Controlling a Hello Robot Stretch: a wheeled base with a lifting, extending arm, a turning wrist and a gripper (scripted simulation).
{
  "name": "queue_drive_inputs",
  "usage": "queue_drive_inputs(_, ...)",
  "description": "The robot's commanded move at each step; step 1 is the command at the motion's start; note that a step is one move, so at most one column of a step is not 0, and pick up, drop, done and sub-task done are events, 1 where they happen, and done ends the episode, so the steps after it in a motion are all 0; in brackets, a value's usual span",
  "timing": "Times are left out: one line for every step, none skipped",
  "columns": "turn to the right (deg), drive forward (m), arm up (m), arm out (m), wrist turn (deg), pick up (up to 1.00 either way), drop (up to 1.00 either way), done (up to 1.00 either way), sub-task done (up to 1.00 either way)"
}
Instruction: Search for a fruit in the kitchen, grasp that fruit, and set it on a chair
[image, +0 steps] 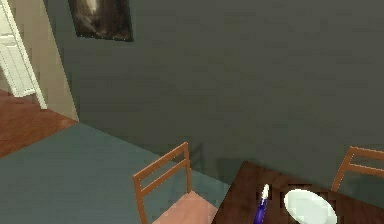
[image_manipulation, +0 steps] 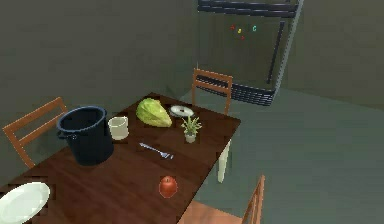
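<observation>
A small red round fruit (image_manipulation: 168, 186) lies on the dark wooden table (image_manipulation: 205, 150), near its front edge in the arm side view. Wooden chairs stand around this table: one at its left (image_manipulation: 30, 128), one at the far end (image_manipulation: 212, 85), and one at the bottom right (image_manipulation: 248, 205). In the forward view a wooden chair with a pinkish seat (image: 165, 188) stands at the table's (image: 250, 185) left corner. Another chair back (image: 358, 165) rises behind the table at the right.
The table carries a dark pot (image_manipulation: 85, 133), a pale mug (image_manipulation: 118, 127), a green lettuce (image_manipulation: 153, 112), a small potted plant (image_manipulation: 190, 128), a fork (image_manipulation: 155, 151) and a white plate (image_manipulation: 20, 200). A steel fridge (image_manipulation: 245, 50) stands behind. A picture (image: 100, 18) hangs on the grey wall, with a white door (image: 15, 55) at the left.
</observation>
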Motion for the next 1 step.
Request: queue_drive_inputs(0.0,0.0,0.28,0.0,0.0,0.0,0.0,0.0,0.0)
